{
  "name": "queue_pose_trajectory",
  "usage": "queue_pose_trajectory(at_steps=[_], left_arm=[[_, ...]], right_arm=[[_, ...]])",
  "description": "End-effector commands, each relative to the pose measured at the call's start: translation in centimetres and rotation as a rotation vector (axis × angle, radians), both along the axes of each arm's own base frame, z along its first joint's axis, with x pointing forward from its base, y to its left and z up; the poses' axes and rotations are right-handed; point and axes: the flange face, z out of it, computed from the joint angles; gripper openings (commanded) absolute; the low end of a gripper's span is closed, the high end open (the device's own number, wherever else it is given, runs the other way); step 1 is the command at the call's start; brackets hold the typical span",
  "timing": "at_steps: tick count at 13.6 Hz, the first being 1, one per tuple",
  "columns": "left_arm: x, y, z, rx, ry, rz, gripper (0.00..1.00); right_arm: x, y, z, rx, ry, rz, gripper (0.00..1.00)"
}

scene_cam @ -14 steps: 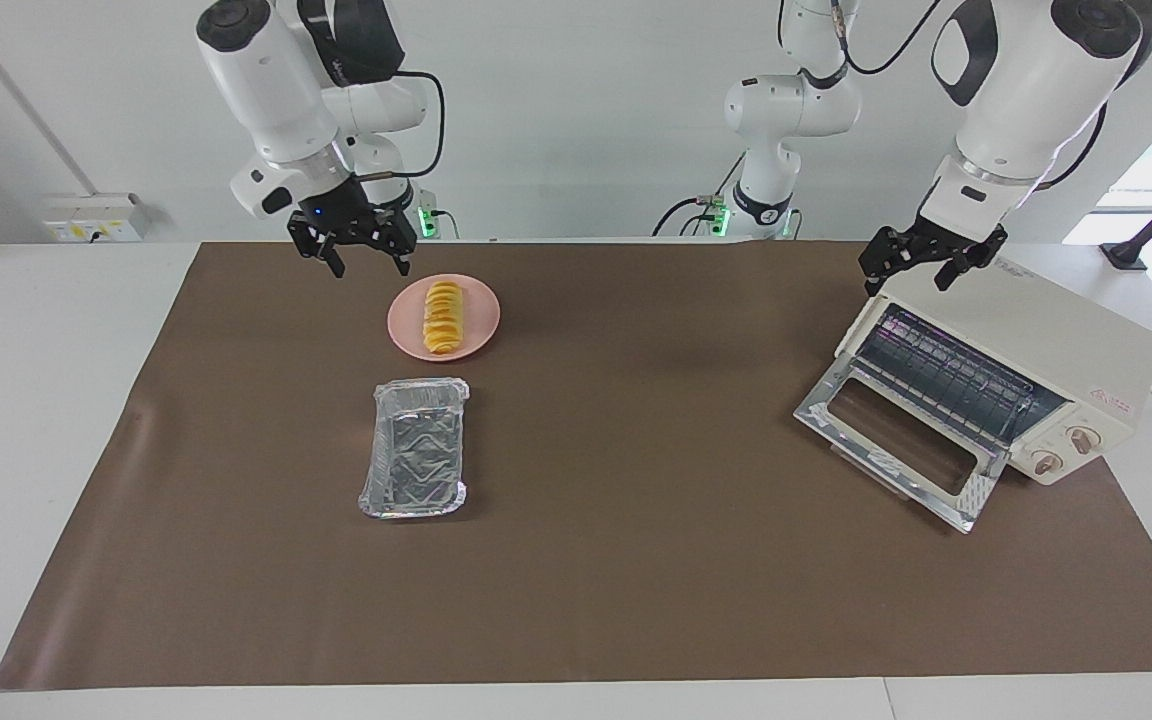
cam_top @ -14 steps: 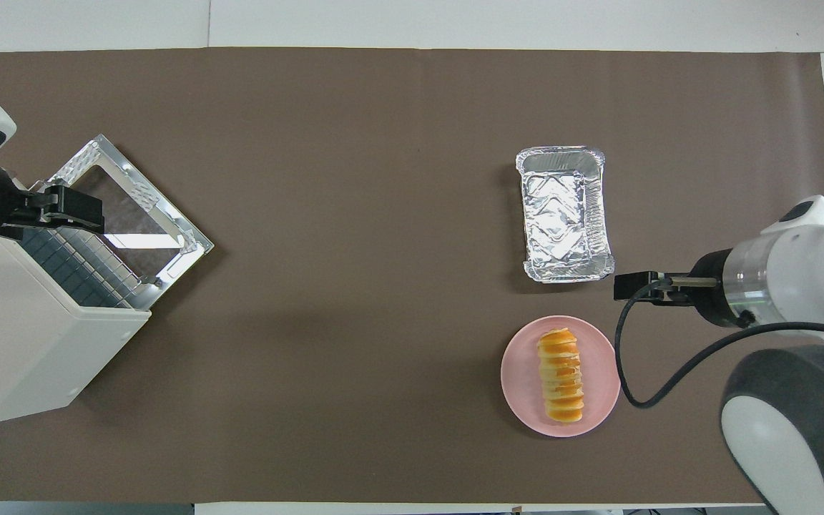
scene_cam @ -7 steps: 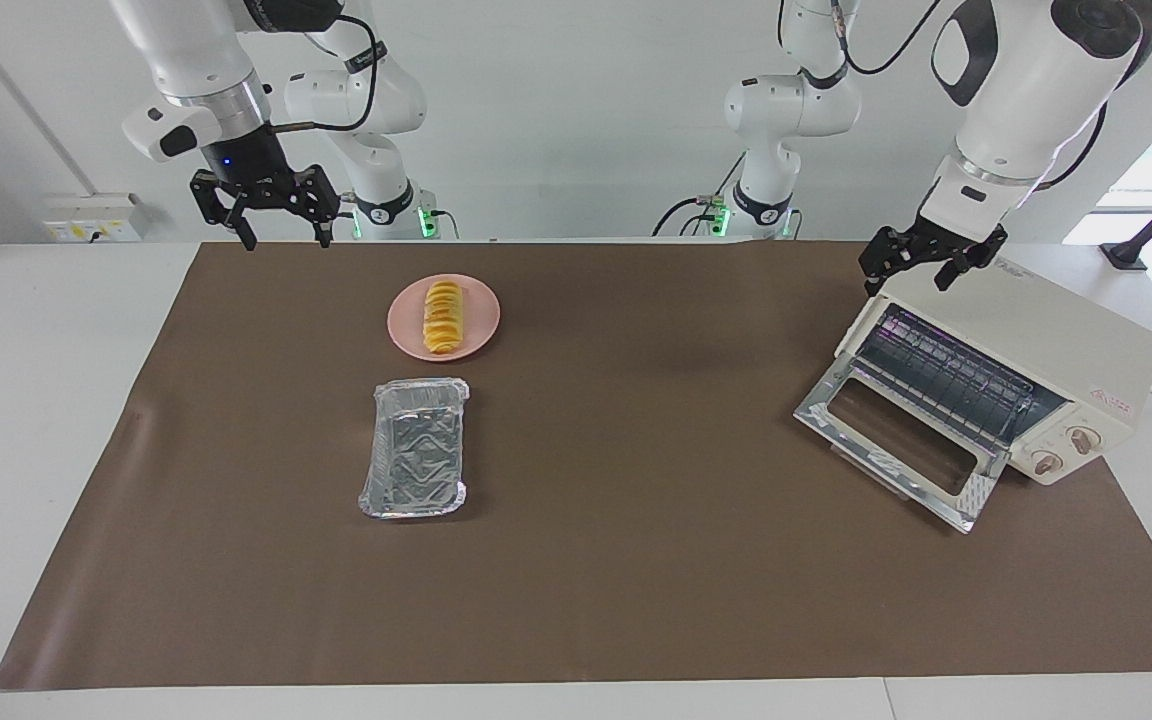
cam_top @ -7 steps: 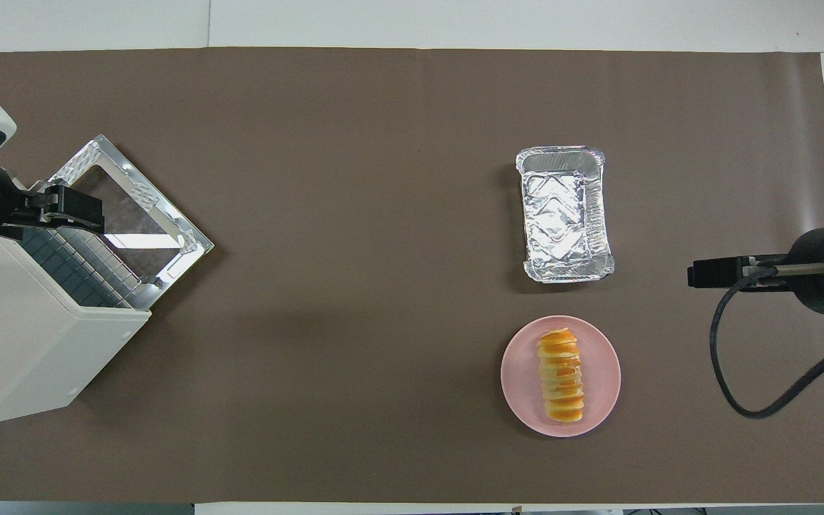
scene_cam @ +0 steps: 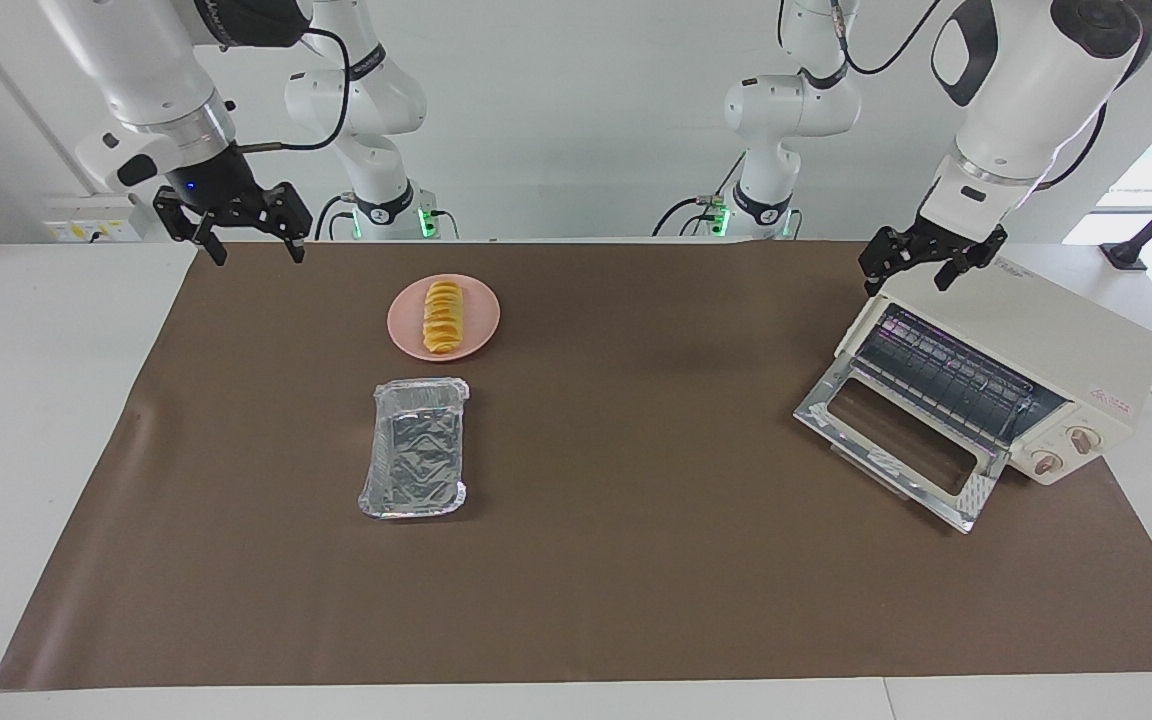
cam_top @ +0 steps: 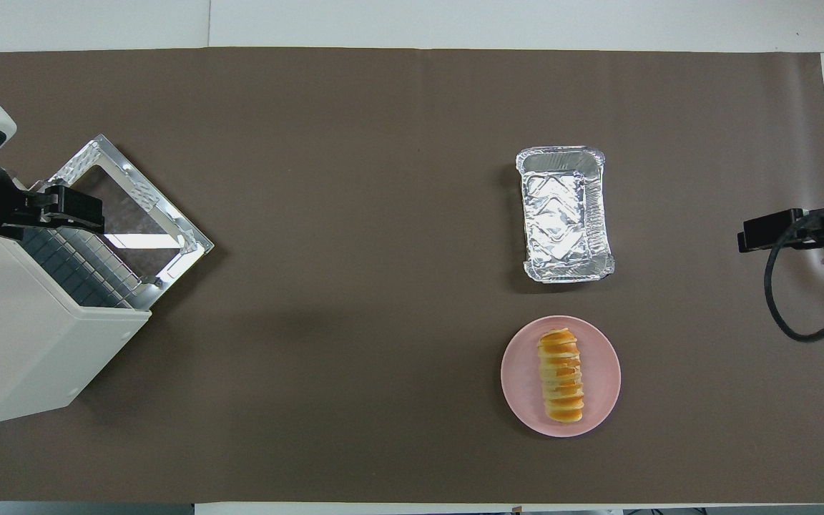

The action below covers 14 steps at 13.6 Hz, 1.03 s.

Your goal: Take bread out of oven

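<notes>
The bread (scene_cam: 443, 318) is a golden ridged loaf that lies on a pink plate (scene_cam: 404, 325), also in the overhead view (cam_top: 561, 375). The cream oven (scene_cam: 1036, 345) stands at the left arm's end of the table with its glass door (scene_cam: 891, 440) dropped open and its wire rack bare; it also shows in the overhead view (cam_top: 18, 336). My left gripper (scene_cam: 906, 278) is open and empty, raised over the oven's top corner. My right gripper (scene_cam: 256, 250) is open and empty, raised over the middle of the mat's edge at the right arm's end, apart from the plate.
A crinkled silver foil tray (scene_cam: 414, 450) sits empty on the brown mat (scene_cam: 636, 560), farther from the robots than the plate; it also shows in the overhead view (cam_top: 563, 214). My two arms' bases stand at the table's robot side.
My right gripper has moved away from the plate toward the right arm's end of the table, still open and empty. The left arm, bread and oven have not moved.
</notes>
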Motion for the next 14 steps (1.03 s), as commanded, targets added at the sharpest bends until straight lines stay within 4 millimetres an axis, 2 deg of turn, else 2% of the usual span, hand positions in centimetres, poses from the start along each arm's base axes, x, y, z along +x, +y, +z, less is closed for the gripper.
queue_pose_trajectory(at_steps=[1,9,14], left_arm=[[-0.2,0.3,-0.1,-0.007,0.009,-0.002,1.00],[-0.2,0.3,-0.1,-0.007,0.009,-0.002,1.00],[-0.2,0.3,-0.1,-0.007,0.009,-0.002,1.00]], right_arm=[[0.1,-1.7,0.2,-0.013,0.012,-0.006,1.00],[-0.2,-3.0,0.4,-0.041,0.039,-0.022,1.00],[-0.2,-2.7,0.4,-0.041,0.038,-0.023,1.00]])
